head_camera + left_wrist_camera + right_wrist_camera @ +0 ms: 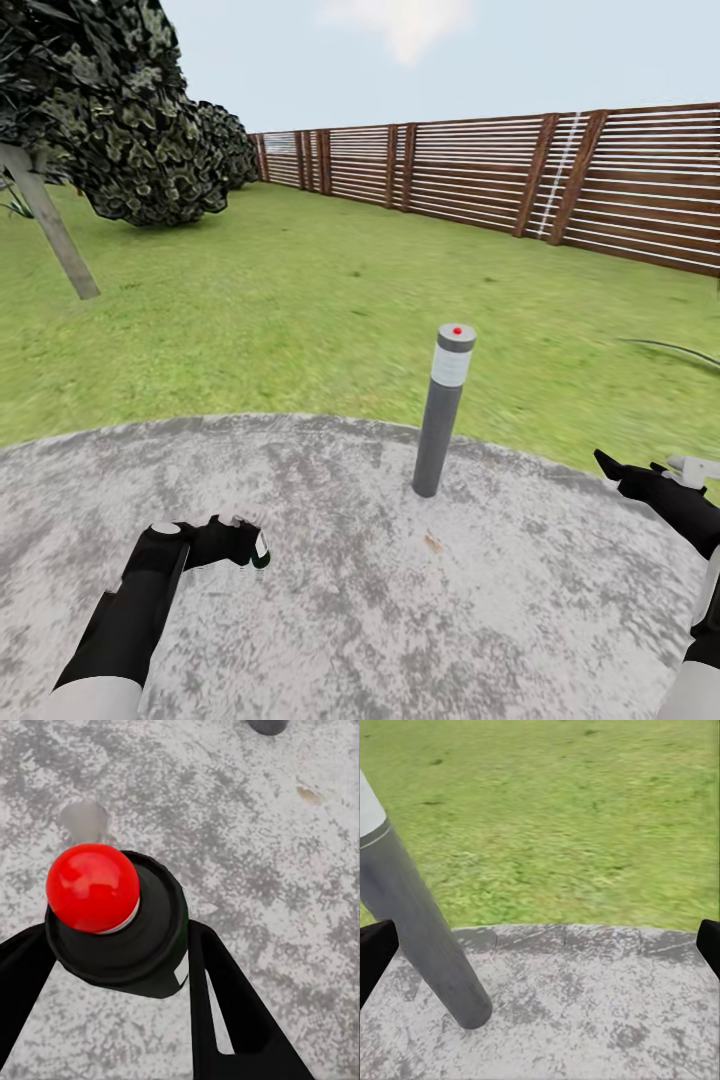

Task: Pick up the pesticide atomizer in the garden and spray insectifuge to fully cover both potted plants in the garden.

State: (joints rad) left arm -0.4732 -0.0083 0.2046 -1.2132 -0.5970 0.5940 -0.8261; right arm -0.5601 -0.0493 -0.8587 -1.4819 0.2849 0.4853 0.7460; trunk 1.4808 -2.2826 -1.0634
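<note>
While my left pincer (120,967) grips the atomizer (124,926) upright, red cap up, I see no potted plants ahead; right pincer (540,945) gapes empty beside the grey post (441,410).

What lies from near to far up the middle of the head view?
Paved patio → grey bollard → green lawn → slatted wooden fence.

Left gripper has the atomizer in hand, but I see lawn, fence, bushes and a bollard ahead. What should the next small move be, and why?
Probably turn the base or head to look for the potted plants. The left gripper is shut on the pesticide atomizer, so the pick-up looks done, yet ahead lie the patio, a grey bollard, grass, bushes and the wooden fence. Spraying now would hit nothing.
</note>
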